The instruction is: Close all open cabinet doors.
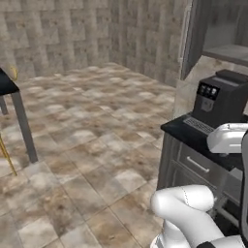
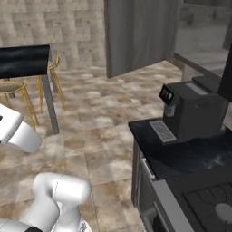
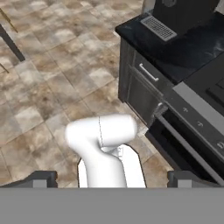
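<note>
An upper cabinet door point(image 2: 138, 34) stands swung open over the floor, a dark grey-brown wood-grain panel above the left end of the counter. From the left base view the same cabinet door point(image 1: 193, 36) is seen nearly edge-on, with its silver bar handle point(image 1: 184, 29) and the bare shelf point(image 1: 226, 50) behind it. My gripper point(image 3: 113, 178) is open, its dark fingertips point(image 3: 43, 177) wide apart with nothing between them. It hangs well below the door and points down at the floor and the lower cabinets point(image 3: 140, 87).
A black coffee machine point(image 2: 192, 108) sits on the dark counter point(image 2: 181, 154) under the open door. A drawer with a silver handle point(image 3: 148, 72) and an oven front point(image 3: 188, 140) lie below. A black table point(image 2: 25, 61) and gold-legged stools point(image 2: 13, 90) stand to the left on the tiled floor.
</note>
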Motion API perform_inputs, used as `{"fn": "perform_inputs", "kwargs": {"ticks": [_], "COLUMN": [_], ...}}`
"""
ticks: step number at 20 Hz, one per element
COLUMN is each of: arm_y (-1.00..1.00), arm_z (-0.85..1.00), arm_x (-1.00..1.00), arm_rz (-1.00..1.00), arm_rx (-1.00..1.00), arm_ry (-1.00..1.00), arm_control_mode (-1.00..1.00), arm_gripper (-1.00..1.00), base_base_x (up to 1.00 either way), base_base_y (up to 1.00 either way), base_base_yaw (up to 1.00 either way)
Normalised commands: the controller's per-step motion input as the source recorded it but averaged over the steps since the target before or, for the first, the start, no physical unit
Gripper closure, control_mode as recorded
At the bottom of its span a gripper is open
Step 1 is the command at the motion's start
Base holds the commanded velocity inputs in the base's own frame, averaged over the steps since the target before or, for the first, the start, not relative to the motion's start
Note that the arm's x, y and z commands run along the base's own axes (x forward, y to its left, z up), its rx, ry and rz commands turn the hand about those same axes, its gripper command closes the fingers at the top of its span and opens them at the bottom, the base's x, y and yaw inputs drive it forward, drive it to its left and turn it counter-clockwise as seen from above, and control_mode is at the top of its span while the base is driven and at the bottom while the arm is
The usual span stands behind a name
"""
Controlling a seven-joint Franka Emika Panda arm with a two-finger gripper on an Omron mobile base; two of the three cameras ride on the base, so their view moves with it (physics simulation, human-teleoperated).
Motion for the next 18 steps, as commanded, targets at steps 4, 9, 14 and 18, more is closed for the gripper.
{"fn": "perform_inputs", "kwargs": {"ticks": [4,9,14,18], "arm_y": [0.0,0.0,0.0,0.0], "arm_z": [0.0,0.0,0.0,0.0], "arm_x": [0.0,0.0,0.0,0.0], "arm_rz": [0.0,0.0,0.0,0.0], "arm_rx": [0.0,0.0,0.0,0.0], "arm_ry": [0.0,0.0,0.0,0.0], "arm_control_mode": [1.0,1.0,1.0,1.0], "arm_gripper": [-1.0,-1.0,-1.0,-1.0], "base_base_x": [0.79,0.7,0.54,0.4], "base_base_y": [0.77,0.69,0.3,0.16], "base_base_yaw": [-0.03,-0.12,-0.38,-0.52]}}
